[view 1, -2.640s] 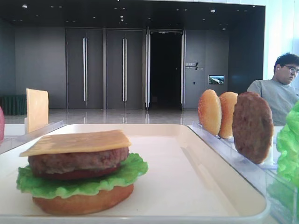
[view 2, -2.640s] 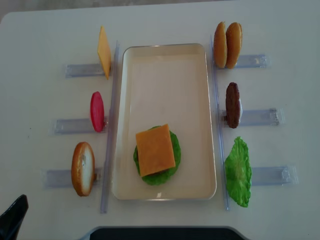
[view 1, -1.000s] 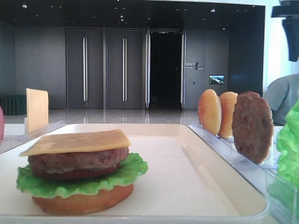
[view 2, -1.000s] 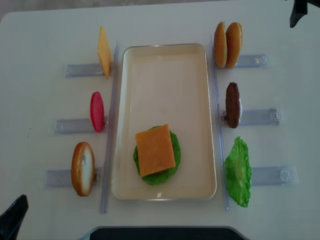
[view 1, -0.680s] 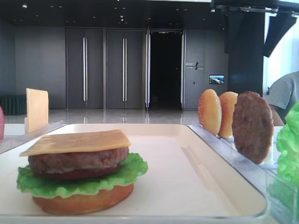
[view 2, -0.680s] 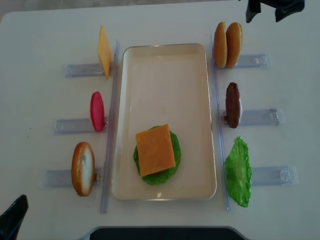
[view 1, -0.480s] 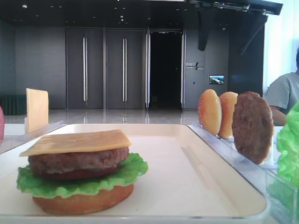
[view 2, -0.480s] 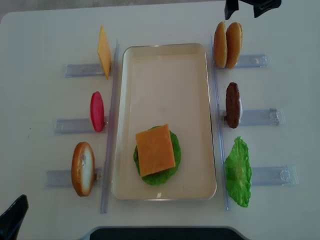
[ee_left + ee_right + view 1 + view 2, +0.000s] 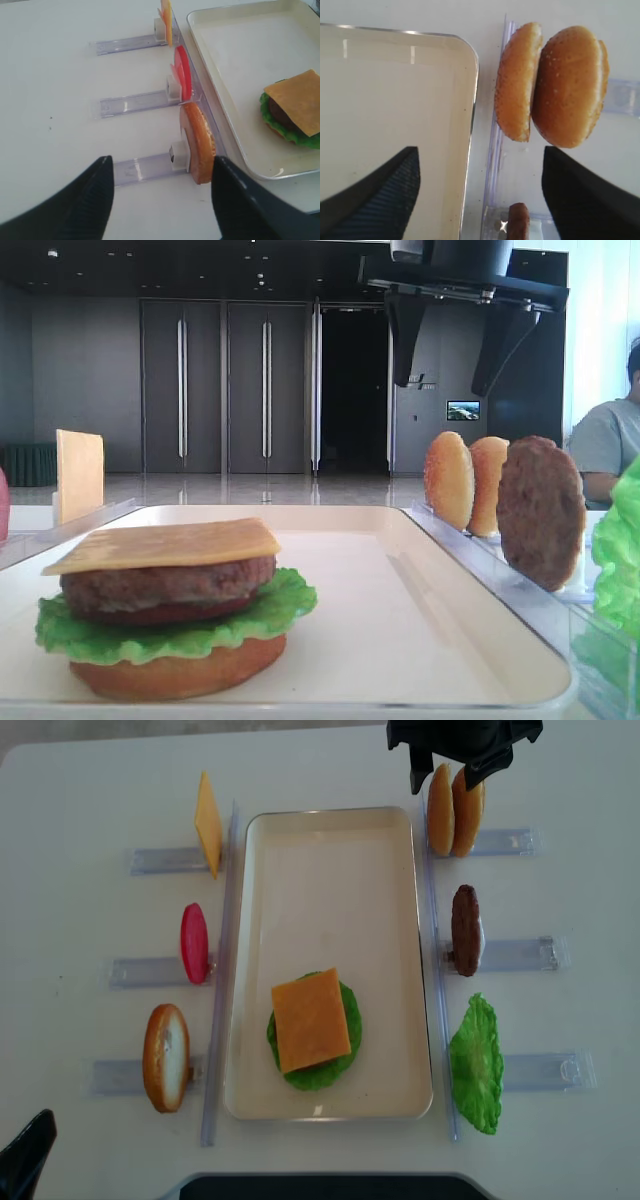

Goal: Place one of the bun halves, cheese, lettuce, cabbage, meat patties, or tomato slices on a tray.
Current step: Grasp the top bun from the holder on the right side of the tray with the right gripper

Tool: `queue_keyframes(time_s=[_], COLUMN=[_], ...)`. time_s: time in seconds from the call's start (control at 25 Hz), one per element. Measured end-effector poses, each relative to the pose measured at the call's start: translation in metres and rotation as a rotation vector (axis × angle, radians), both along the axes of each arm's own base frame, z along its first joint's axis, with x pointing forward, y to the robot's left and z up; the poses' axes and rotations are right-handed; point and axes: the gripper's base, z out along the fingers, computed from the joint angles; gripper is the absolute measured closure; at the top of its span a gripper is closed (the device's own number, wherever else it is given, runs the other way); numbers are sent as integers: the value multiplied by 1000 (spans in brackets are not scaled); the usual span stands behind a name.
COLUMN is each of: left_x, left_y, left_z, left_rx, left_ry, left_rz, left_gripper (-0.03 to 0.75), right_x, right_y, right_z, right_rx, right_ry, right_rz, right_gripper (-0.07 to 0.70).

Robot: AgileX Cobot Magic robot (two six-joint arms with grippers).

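Low front view: your right gripper point(image 9: 457, 350) hangs above the two domed golden-tan sesame bun halves point(image 9: 466, 481) standing on edge in the clear plastic rack point(image 9: 520, 595), jaws spread wide and empty, one finger left of the pair, the other over the outer half; the thick round dark brown meat patty point(image 9: 541, 511) stands nearer the camera, and the half-built burger, its square yellow-orange cheese slice point(image 9: 165, 543) on top, sits at the near end of the cream-white rectangular tray point(image 9: 400, 630). Right wrist view: the bun halves point(image 9: 551, 85) lean together, touching, just outside the tray's rounded corner point(image 9: 470, 55), with the two dark fingers point(image 9: 380, 192) low in the frame and not yet around them. For a clean pick, you should centre on one half only; I judge that closing on both would drag the pair or jam them, so separate your approach to the tray-side half and come down straight. Left wrist view: the left gripper point(image 9: 160, 200) has its jaws standing wide with nothing between them, hovering near the darker orange-brown bun base point(image 9: 199, 143) in its rack, beside the red tomato slice point(image 9: 182, 79). Overhead view: the right gripper point(image 9: 452, 765) covers the far ends of the bun halves point(image 9: 454, 815); the ruffled bright green lettuce leaf point(image 9: 476, 1065) lies untouched at the near right
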Motion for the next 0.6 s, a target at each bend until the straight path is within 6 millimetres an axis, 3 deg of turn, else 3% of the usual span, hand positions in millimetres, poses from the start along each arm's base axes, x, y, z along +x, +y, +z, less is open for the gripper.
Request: queue_keyframes(time_s=[0.24, 0.6], left_x=[0, 0], left_y=[0, 0], left_z=[0, 0], left_rx=[0, 0], left_ry=[0, 0], left_rz=[0, 0], left_gripper=[244, 244], right_x=[3, 11], right_y=[2, 7], right_z=[-10, -6], right_rx=[0, 26], right_ry=[25, 6], right_rz=[-2, -3], right_gripper=[118, 118])
